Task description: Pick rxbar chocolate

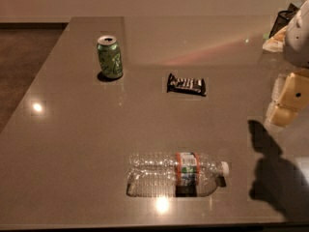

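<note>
The rxbar chocolate [186, 84] is a small flat bar in a black wrapper with white lettering. It lies flat near the middle of the grey table [72, 144]. My gripper [285, 103] is at the right edge of the view, cream-coloured, raised above the table. It is well to the right of the bar and slightly nearer the camera, not touching it. Part of the white arm [299, 33] shows above it. The gripper's shadow [270, 168] falls on the table at the lower right.
A green can [110, 57] stands upright at the back left of the bar. A clear plastic bottle [176, 174] with an orange and green label lies on its side near the front edge. A dark object [282, 18] sits at the far right corner.
</note>
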